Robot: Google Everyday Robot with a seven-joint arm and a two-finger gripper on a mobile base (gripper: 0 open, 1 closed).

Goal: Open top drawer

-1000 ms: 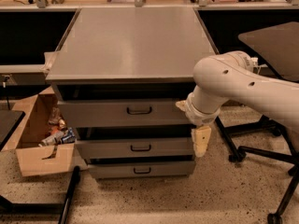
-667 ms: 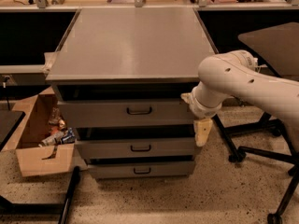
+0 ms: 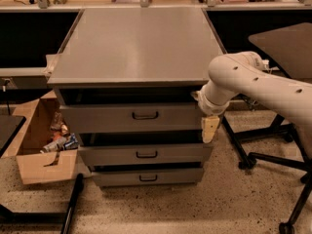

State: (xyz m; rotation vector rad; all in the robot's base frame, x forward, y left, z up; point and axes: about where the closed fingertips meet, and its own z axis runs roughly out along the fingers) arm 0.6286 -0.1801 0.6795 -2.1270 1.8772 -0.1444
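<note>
- While the white robot arm (image 3: 258, 84) reaches in from the right, its cream-coloured gripper (image 3: 210, 129) hangs pointing down at the right front corner of a grey metal cabinet (image 3: 136, 48).
- Whether the gripper's jaws are apart or together cannot be told from this angle.
- The top drawer (image 3: 97, 118) lies just left of the gripper, with a dark gap above its front.
- Its small dark wire pull (image 3: 145, 115) sits well left of the gripper, ungrasped.
- Two shorter drawer fronts (image 3: 146, 155) lie below and left of the gripper.
- A cardboard box (image 3: 44, 167) of clutter stands far left on the speckled floor.
</note>
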